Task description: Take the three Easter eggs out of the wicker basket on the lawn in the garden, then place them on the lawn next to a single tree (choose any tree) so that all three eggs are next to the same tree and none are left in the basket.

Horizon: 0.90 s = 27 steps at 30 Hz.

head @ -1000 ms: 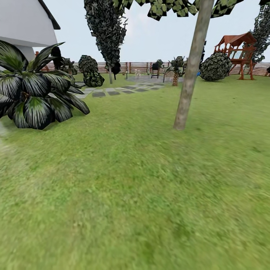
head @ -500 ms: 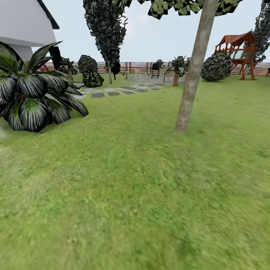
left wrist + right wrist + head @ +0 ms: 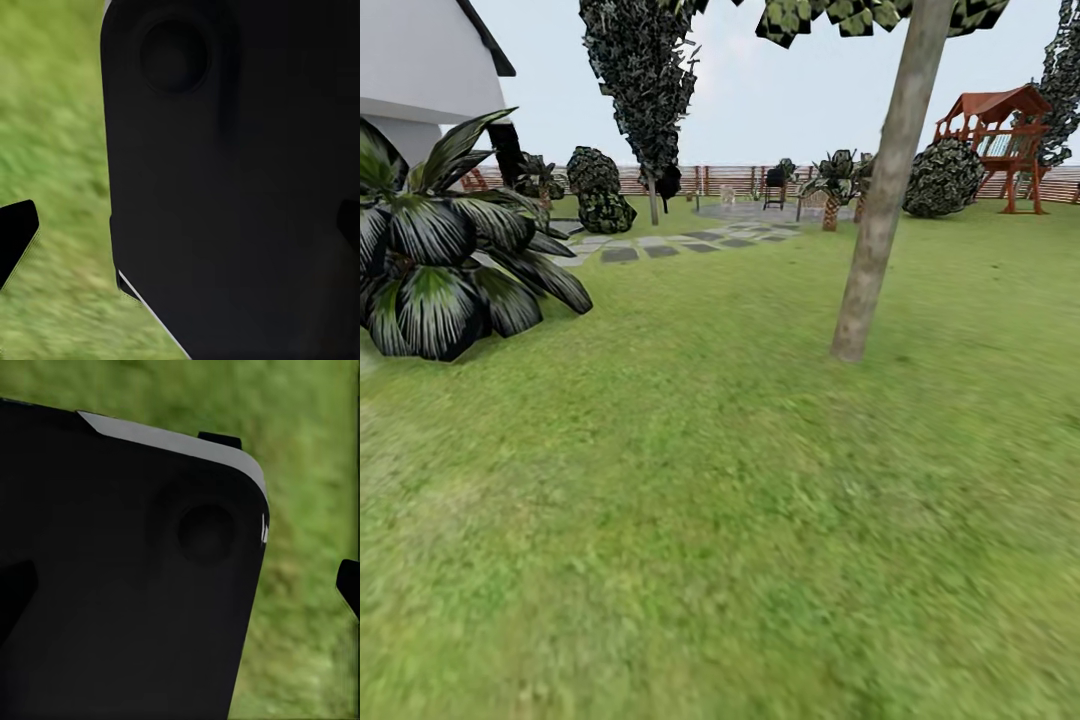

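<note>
The lawn point(image 3: 690, 480) spreads out ahead of me in the garden. A tree point(image 3: 880, 220) with a thick pale trunk leans up from the grass at the centre right, its foliage at the top edge. The Easter eggs and the wicker basket are out of view. In the left wrist view my left gripper point(image 3: 180, 232) is open, its fingertips point(image 3: 16, 238) far apart, with a black panel of my own body point(image 3: 240, 150) behind it and grass beside. My right gripper point(image 3: 180, 592) is open in the same way over a black panel point(image 3: 120, 607), holding nothing.
A big broad-leaved plant point(image 3: 440, 260) stands at the left under the white house point(image 3: 420, 60). Stepping stones point(image 3: 660, 245) lead to a grey patio point(image 3: 750, 212) with chairs. Behind are a slatted fence point(image 3: 730, 178), a dark tree point(image 3: 645, 90), a round bush point(image 3: 943, 178) and a red play tower point(image 3: 1000, 140).
The whole head view has crept forward: the tree trunk sits slightly nearer and further right, the broad-leaved plant has slid left. This is camera motion; nothing on the lawn moved.
</note>
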Tool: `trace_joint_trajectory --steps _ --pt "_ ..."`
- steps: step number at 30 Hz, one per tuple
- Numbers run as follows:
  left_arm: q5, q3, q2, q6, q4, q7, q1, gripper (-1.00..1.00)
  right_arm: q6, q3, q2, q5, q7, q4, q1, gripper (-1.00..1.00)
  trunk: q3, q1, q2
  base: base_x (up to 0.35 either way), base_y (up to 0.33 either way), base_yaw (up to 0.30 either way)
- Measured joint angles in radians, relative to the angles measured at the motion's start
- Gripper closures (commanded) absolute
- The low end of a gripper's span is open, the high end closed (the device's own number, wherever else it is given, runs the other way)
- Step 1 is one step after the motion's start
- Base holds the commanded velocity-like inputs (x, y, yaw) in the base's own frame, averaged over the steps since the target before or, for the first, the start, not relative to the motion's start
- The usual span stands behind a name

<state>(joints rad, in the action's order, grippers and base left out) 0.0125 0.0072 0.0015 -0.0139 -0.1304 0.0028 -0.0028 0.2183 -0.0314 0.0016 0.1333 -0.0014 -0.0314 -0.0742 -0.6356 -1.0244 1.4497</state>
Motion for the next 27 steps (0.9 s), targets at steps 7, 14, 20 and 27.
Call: trace_joint_trajectory --steps 7,14,20,27 --pt "0.0 0.0 0.0 0.0 0.0 0.0 0.0 -1.0 -0.001 0.0 -0.001 0.0 0.0 0.0 0.0 -1.0 0.0 0.0 0.0 0.339 0.0 0.0" --pt "0.0 0.0 0.0 0.0 0.0 0.0 0.0 -1.0 -0.002 0.0 -0.001 -0.001 0.0 0.0 0.0 -1.0 0.0 0.0 0.0 0.339 0.0 0.0" --pt "0.0 0.0 0.0 0.0 0.0 0.0 0.0 -1.0 -0.005 -0.001 0.0 -0.001 0.0 0.002 0.0 -1.0 0.0 0.0 0.0 0.339 0.0 0.0" --pt "0.0 0.0 0.0 0.0 0.0 0.0 0.0 -1.0 -0.009 -0.001 -0.001 -0.001 0.0 0.003 0.0 -1.0 0.0 0.0 0.0 0.339 0.0 0.0"
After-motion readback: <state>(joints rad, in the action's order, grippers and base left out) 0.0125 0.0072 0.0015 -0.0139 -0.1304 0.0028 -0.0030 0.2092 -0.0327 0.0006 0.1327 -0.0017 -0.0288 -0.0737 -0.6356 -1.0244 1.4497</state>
